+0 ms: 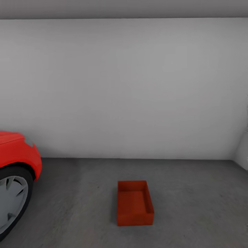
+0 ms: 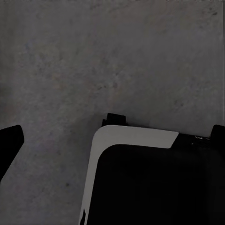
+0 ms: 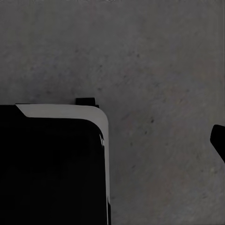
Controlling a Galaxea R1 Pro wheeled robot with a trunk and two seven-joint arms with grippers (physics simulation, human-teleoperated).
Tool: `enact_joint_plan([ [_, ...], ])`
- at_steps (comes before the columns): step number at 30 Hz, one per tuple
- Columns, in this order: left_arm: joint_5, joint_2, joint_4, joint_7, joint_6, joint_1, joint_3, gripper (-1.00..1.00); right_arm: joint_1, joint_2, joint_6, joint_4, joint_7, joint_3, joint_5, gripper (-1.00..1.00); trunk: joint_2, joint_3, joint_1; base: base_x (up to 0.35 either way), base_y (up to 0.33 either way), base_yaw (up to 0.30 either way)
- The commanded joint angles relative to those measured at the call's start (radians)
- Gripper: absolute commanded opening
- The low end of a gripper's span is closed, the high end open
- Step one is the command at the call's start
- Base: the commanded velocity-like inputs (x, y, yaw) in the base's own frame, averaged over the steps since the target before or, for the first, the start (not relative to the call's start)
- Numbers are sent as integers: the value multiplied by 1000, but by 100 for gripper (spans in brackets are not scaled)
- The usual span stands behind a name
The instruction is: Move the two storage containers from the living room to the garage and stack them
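Note:
One orange-red storage container (image 1: 135,203) stands open-top and empty on the dark grey concrete floor (image 1: 196,196) of the garage, a little ahead of me and near the view's middle. My left gripper (image 2: 117,127) hangs over bare concrete, one dark fingertip (image 2: 10,143) showing at the picture's edge and nothing between the fingers. My right gripper (image 3: 112,131) also faces the concrete, with a dark fingertip (image 3: 219,140) at the edge and nothing held. Both are open and apart from the container.
A red car (image 1: 15,151) with its grey-spoked wheel (image 1: 10,203) fills the left side. A plain white wall (image 1: 131,89) closes the back, meeting a side wall (image 1: 243,151) at the right. My black, white-edged base (image 2: 140,187) (image 3: 47,164) shows below each wrist.

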Motion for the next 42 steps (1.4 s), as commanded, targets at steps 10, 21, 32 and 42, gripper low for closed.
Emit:
enact_joint_plan([
  [10,11,0,1,-4,-3,-1,-8,100,-1,-1,-6,3,0,8,-10,100,-1,7,0,0,0,-227],
  [21,11,0,1,-4,-3,-1,-8,100,-1,0,-6,3,0,8,-10,100,-1,13,0,0,0,-267],
  [32,10,-2,1,-4,-1,-1,-8,100,-1,-1,1,3,1,8,-8,100,-1,20,0,0,0,-268],
  [42,1,-7,-4,-2,-7,-1,-9,100,-1,-1,1,4,3,8,-8,100,-1,25,0,0,0,-268],
])
